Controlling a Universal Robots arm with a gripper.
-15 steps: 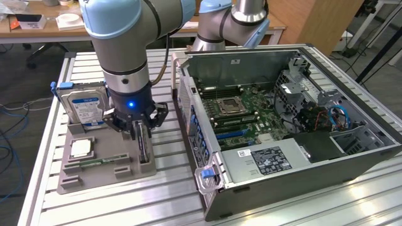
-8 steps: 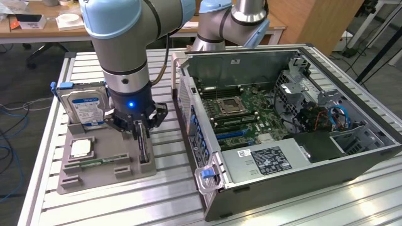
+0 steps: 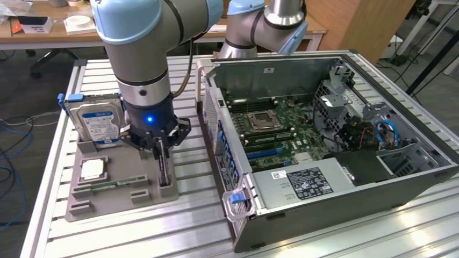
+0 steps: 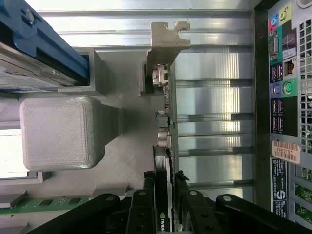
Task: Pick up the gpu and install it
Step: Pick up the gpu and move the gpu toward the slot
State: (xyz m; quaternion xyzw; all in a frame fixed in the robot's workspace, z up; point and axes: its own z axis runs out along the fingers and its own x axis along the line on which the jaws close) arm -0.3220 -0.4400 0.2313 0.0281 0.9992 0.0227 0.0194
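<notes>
wrist view: the end effector point(image 4: 168, 174) squeezes the gpu point(image 4: 168, 122) from both sides. the gpu stands on edge in the gray holder point(image 4: 131, 146), beside the computer point(image 4: 285, 97). lifting it and putting it in are not done yet.

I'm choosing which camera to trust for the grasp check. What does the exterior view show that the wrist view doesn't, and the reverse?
Exterior view gives: the inside of the open case with its motherboard, and the arm.
Wrist view gives: the card's silver bracket, a logo on the card, and the rear port panel face-on.
Shared: the gripper at the gpu, which stands on edge in the gray holder, with the hard drive and memory stick nearby.
</notes>
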